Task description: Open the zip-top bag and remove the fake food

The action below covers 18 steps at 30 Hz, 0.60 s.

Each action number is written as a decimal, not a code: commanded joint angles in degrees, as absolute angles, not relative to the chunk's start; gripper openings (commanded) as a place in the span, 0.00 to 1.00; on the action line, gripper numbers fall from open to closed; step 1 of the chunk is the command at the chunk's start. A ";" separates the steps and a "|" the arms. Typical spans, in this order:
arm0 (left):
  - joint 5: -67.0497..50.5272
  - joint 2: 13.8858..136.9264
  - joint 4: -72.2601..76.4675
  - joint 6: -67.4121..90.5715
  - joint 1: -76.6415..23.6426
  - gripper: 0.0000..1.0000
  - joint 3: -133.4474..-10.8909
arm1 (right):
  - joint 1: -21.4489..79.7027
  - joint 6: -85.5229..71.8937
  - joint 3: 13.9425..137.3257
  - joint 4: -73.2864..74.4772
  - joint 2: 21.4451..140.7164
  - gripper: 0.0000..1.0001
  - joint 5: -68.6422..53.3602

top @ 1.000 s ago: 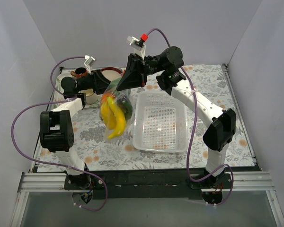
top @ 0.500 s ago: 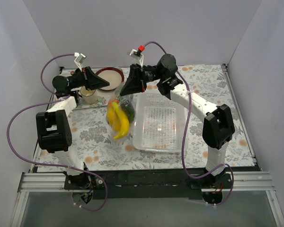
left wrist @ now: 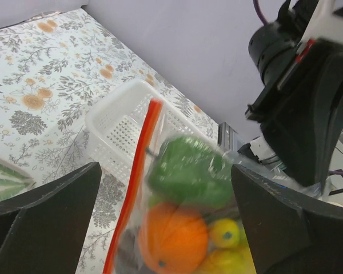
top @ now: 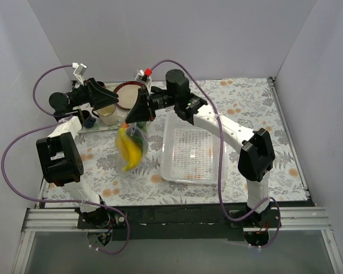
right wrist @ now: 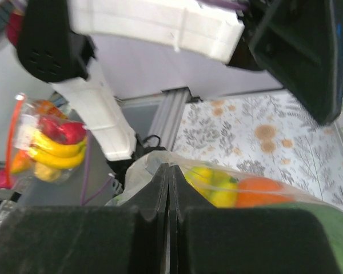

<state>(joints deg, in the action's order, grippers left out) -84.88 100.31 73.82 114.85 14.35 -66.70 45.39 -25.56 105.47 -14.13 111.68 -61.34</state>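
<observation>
**A:** Spotted the zip-top bag [top: 131,145] hanging over the tabletop [top: 103,165], just left of the white basket [top: 194,151]. Held by what, though?

**B:** Held by the right fingers [right wrist: 168,177], clenched on the clear plastic at the top edge. Checked the right wrist view and found no gap between them.

**A:** And the left fingers [top: 110,98]?

**B:** Spread wide, grasping nothing. Sat off to the bag's left, up by the cup [top: 107,115], pointed right at the bag.

**A:** Noticed the orange-red zip strip [left wrist: 134,182] running down one side. Couldn't tell if zipped or not.

**B:** Same here. Saw the fake food [left wrist: 180,220] all inside the bag: yellow bananas [top: 127,151], an orange [left wrist: 171,242], and a green piece [left wrist: 188,171] right above the orange. Couldn't tell whether the bag's bottom touched the tabletop.
</observation>
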 commanded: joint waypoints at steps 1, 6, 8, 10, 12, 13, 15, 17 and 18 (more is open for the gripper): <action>-85.78 96.16 105.56 171.12 15.12 0.98 -65.92 | 48.33 -9.79 99.95 -7.56 107.67 0.01 -47.66; -85.78 96.15 105.47 170.68 15.03 0.98 -65.57 | 53.87 1.47 96.24 -3.79 106.70 0.01 -31.60; -85.96 96.07 105.47 170.42 15.03 0.98 -65.65 | 55.36 4.47 96.15 -2.64 106.44 0.01 -27.70; -86.31 95.89 105.47 170.25 15.03 0.98 -65.74 | 55.46 4.57 94.66 -0.81 105.74 0.01 -27.25; -87.44 95.89 105.47 169.90 14.68 0.98 -66.00 | 55.46 4.57 93.09 2.96 105.12 0.17 -27.59; -87.89 95.89 105.47 169.54 14.50 0.98 -66.09 | 55.46 4.74 91.77 5.51 104.07 0.22 -27.77; -89.90 96.06 105.38 168.23 13.80 0.98 -65.74 | 55.46 4.83 86.70 6.94 102.14 0.36 -28.30; -91.22 96.33 105.38 167.35 13.10 0.98 -64.96 | 55.46 5.01 83.77 7.99 99.15 0.64 -28.30; -92.45 96.50 105.38 166.82 13.10 0.98 -64.69 | 55.37 5.62 82.54 8.43 98.27 0.75 -27.34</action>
